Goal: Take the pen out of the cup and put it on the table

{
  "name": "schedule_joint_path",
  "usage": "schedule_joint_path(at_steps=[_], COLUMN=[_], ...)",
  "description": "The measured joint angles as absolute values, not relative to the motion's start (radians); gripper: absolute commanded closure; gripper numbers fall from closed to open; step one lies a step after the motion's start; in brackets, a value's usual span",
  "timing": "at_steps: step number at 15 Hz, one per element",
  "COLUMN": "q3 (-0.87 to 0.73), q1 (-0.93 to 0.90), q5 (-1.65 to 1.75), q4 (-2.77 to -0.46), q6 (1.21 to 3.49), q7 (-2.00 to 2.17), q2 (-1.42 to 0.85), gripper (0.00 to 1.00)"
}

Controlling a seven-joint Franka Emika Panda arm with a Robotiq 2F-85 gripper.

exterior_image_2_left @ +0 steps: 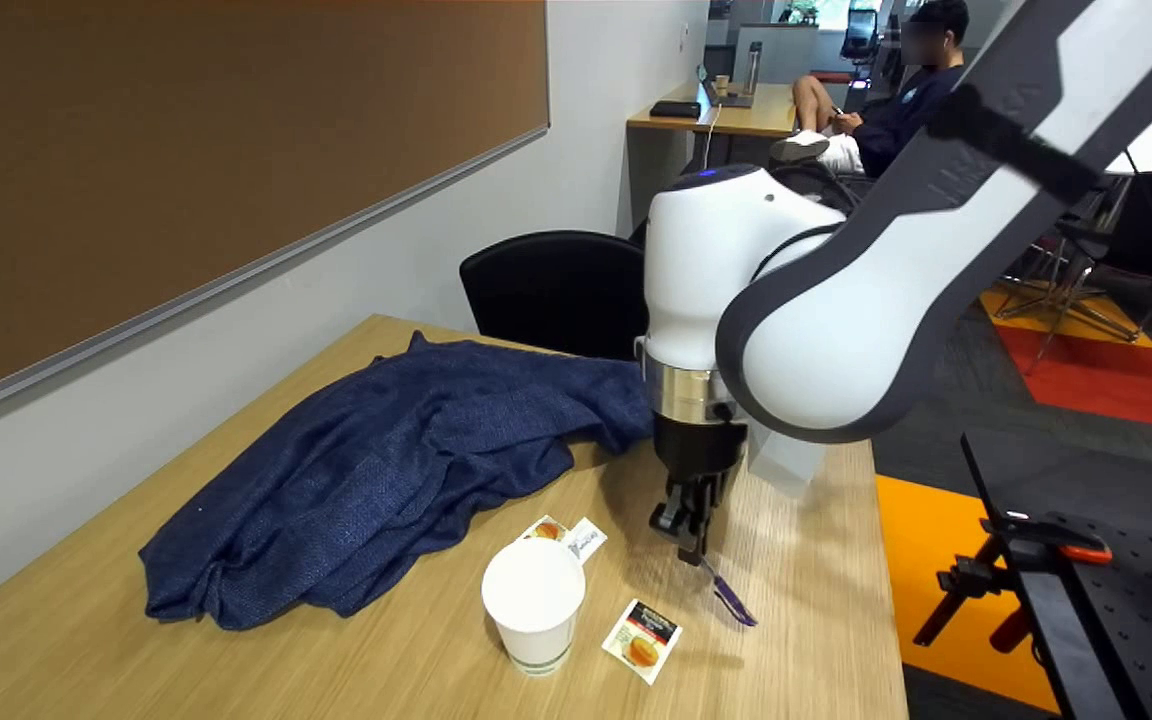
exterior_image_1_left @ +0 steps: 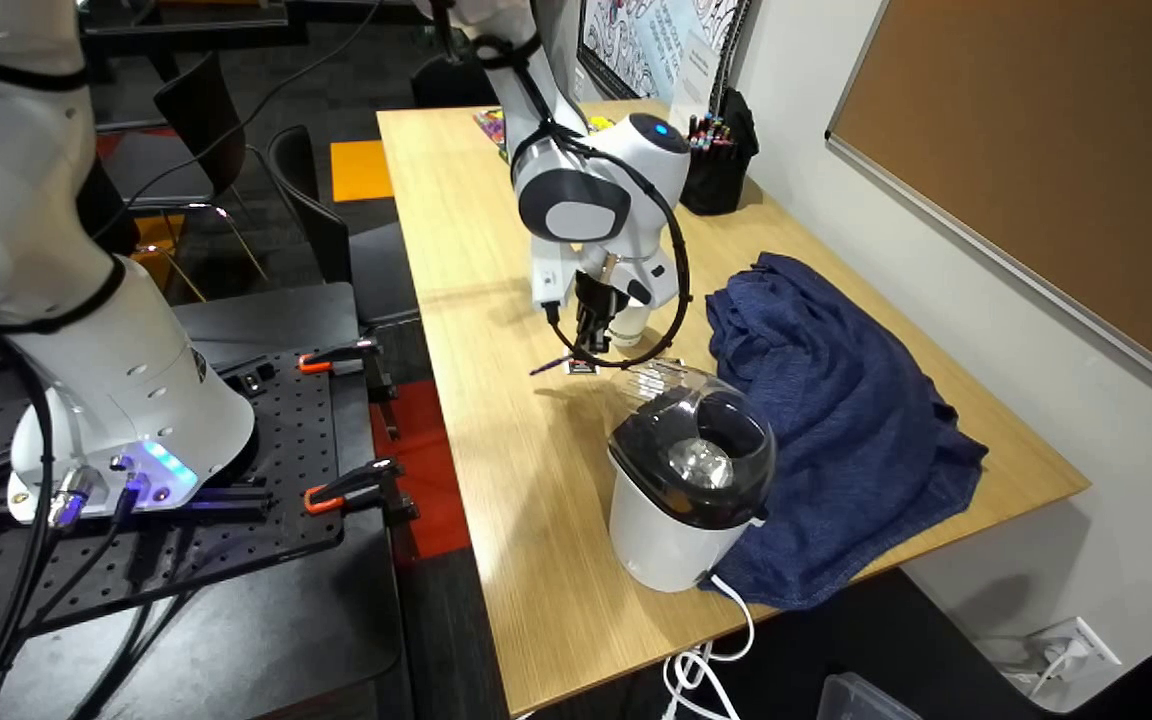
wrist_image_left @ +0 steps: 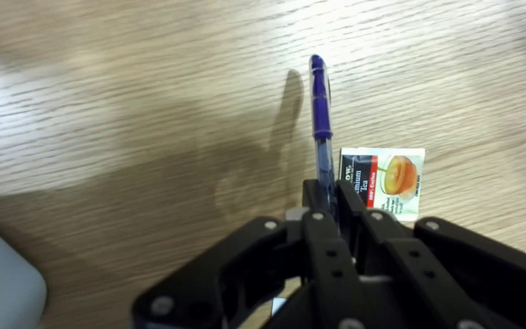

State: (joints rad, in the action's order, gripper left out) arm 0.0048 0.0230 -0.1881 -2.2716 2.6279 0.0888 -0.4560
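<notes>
Above the tabletop [exterior_image_1_left: 526, 480], between the white cup [exterior_image_2_left: 534, 635] and the long edge on the side of the robot's base [exterior_image_1_left: 126, 400], I see the tool [wrist_image_left: 328, 196] closed snugly on the pen [wrist_image_left: 321, 109]. The pen is out of the cup, its purple end slanting down toward that long edge, and its shadow [wrist_image_left: 288, 105] falls on the surface apart from it. The cup stands upright. Flat beside it lies a tea packet [exterior_image_2_left: 642, 642]; another packet [exterior_image_2_left: 545, 530] rests between cup and rumpled blue cloth [exterior_image_2_left: 386, 500]. That cloth spreads as far as the end edge, and a white appliance [exterior_image_1_left: 661, 545] with a see-through cover [exterior_image_1_left: 741, 440] stands close to the same edge. Farther off, near the wall-side long edge, I make out a black holder [exterior_image_1_left: 714, 185] full of coloured markers [exterior_image_1_left: 711, 137].
</notes>
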Motion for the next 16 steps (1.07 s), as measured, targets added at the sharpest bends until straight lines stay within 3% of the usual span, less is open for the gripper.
schedule_joint_path(at_steps=[1,2,3,5,11,16], q3=[0.005,0.005,0.005,0.005,0.004,0.002], q1=[0.023,0.023,0.023,0.023,0.020,0.012], q5=[-0.189,-0.189,-0.189,-0.189,-0.186,-0.183], q4=[-2.261,-2.251,-2.241,-2.228,-2.212,-2.264], q6=[2.628,2.628,2.628,2.628,2.628,2.635], q7=[0.089,0.089,0.089,0.089,0.101,0.112], q2=[-0.472,-0.485,-0.496,-0.510,-0.512,-0.413], gripper=[0.96,0.64,0.64,0.50,0.04,0.00])
